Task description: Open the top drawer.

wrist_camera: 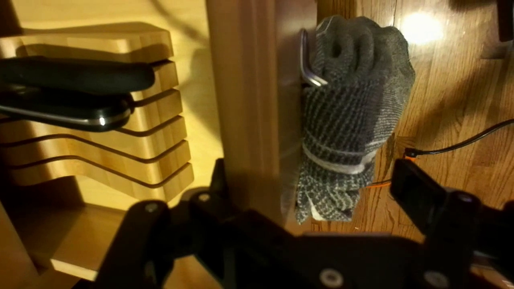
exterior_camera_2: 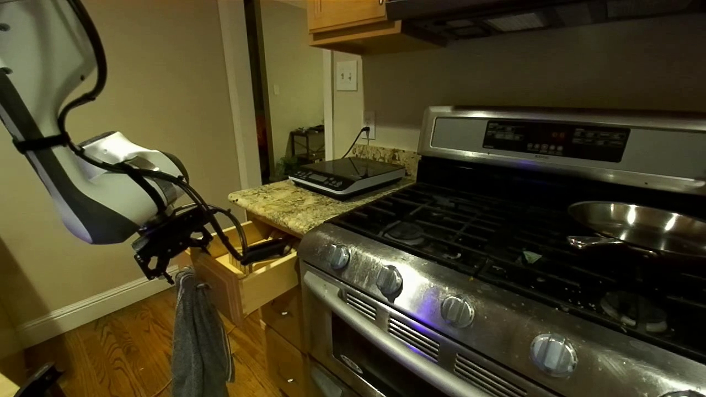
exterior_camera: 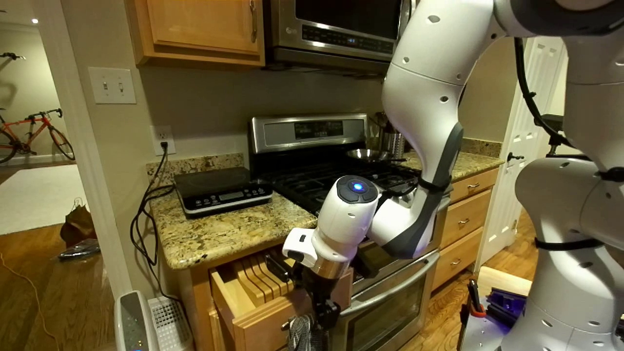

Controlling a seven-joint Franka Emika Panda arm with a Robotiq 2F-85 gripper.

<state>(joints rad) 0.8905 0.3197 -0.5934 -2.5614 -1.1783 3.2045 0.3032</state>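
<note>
The top drawer (exterior_camera: 265, 324) stands pulled out beneath the granite counter; its side shows in an exterior view (exterior_camera_2: 270, 284), and its front panel runs down the middle of the wrist view (wrist_camera: 249, 100). A metal handle (wrist_camera: 307, 60) is on the panel's outer face, with a grey knit towel (wrist_camera: 345, 108) hanging at it. My gripper (wrist_camera: 317, 182) is open, with one finger on the drawer's inner side and one out beyond the towel. It straddles the front panel from above, also in an exterior view (exterior_camera_2: 174, 262). Whether a finger touches the panel I cannot tell.
A slotted wooden knife block (wrist_camera: 160, 136) with black knife handles (wrist_camera: 76, 76) lies in the drawer. The stove (exterior_camera_2: 386, 281) with its oven handle is beside the drawer. An induction plate (exterior_camera: 224, 190) sits on the counter (exterior_camera: 219, 239). A white appliance (exterior_camera: 134, 321) stands on the floor.
</note>
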